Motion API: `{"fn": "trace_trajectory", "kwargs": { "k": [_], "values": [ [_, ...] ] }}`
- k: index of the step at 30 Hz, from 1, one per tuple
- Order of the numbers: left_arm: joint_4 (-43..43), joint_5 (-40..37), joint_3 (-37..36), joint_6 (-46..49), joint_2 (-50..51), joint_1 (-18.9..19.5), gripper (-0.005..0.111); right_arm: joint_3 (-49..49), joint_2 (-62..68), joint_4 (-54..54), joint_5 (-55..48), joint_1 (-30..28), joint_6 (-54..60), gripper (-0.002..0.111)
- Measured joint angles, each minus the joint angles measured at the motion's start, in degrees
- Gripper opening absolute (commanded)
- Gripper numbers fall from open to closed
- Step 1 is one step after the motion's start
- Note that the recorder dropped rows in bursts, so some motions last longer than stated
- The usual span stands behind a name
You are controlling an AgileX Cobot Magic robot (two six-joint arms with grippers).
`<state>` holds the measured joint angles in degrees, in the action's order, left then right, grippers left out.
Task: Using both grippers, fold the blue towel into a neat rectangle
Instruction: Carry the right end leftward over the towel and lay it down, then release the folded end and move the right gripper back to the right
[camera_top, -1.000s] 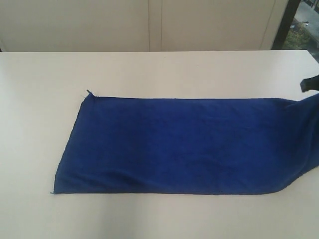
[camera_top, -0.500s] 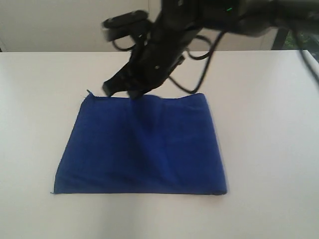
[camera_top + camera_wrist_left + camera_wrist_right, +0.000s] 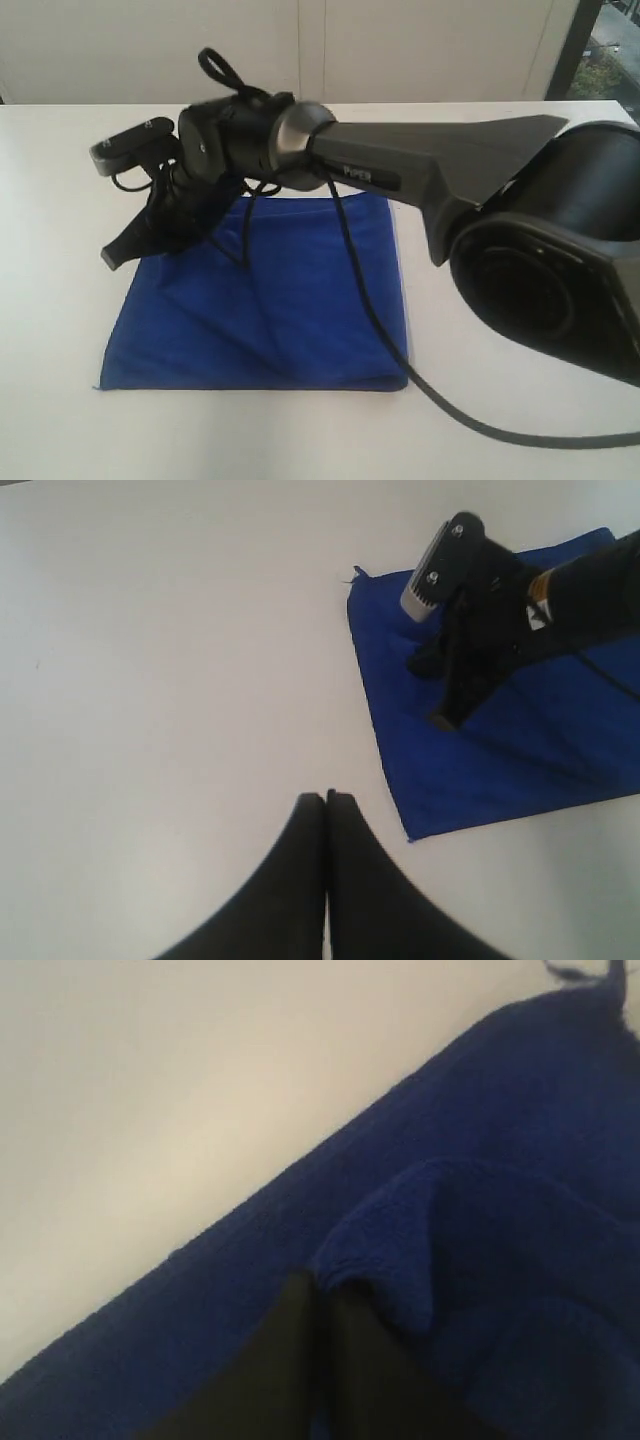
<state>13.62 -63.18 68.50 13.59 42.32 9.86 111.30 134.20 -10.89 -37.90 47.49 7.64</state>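
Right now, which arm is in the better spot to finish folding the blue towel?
The right one, probably: the right tool pinches a fold of the blue towel. The left tool sits shut over bare table, off the towel.

The soft rectangular royal-blue microfibre towel [image 3: 290,300] was one even deep blue, shading darker along its creases. Under it, the smooth flat table [image 3: 60,400] was a plain off-white. The narrow-fingered right gripper [image 3: 112,258] was matt black. Behind it sat a round silver-grey metal collar [image 3: 298,125] and a long dark-grey arm link [image 3: 440,165] with small pale lettering. A thin black cable [image 3: 365,312] showed dark against the blue. The small camera block [image 3: 425,580] on that wrist had a pale grey face. The tapered left gripper [image 3: 326,805] was solid black. The flat wall panels [image 3: 150,50] behind were beige.
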Motion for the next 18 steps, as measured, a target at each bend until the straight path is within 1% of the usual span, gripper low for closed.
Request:
{"fn": "trace_trajectory", "kwargs": {
  "k": [1, 2, 5, 6, 8, 10, 13, 15, 18],
  "values": [
    [0.00, 0.00, 0.00, 0.00, 0.00, 0.00, 0.000, -0.11, 0.72, -0.15, 0.28, 0.00, 0.00, 0.012],
    [0.00, 0.00, 0.00, 0.00, 0.00, 0.00, 0.000, -0.11, 1.08, -0.31, 0.42, 0.00, 0.00, 0.019],
    [0.00, 0.00, 0.00, 0.00, 0.00, 0.00, 0.000, -0.11, 0.97, -0.77, 0.82, 0.00, 0.00, 0.047],
    [0.00, 0.00, 0.00, 0.00, 0.00, 0.00, 0.000, -0.11, 0.69, -0.84, 0.82, 0.00, 0.00, 0.055],
    [0.00, 0.00, 0.00, 0.00, 0.00, 0.00, 0.000, -0.11, -0.35, -0.90, 0.91, 0.00, 0.00, 0.063],
    [0.00, 0.00, 0.00, 0.00, 0.00, 0.00, 0.000, -0.11, -1.85, -0.98, 0.43, 0.00, -0.41, 0.062],
    [0.00, 0.00, 0.00, 0.00, 0.00, 0.00, 0.000, -0.11, -4.98, -0.40, -2.71, -0.22, -1.57, 0.056],
    [0.00, 0.00, 0.00, 0.00, 0.00, 0.00, 0.000, -0.11, -6.88, 0.69, -6.43, -1.14, -1.90, 0.045],
    [0.00, 0.00, 0.00, -0.10, 0.00, 0.00, 0.000, -0.01, -7.97, 4.18, -11.95, -3.55, -2.06, 0.020]
  ]
}}
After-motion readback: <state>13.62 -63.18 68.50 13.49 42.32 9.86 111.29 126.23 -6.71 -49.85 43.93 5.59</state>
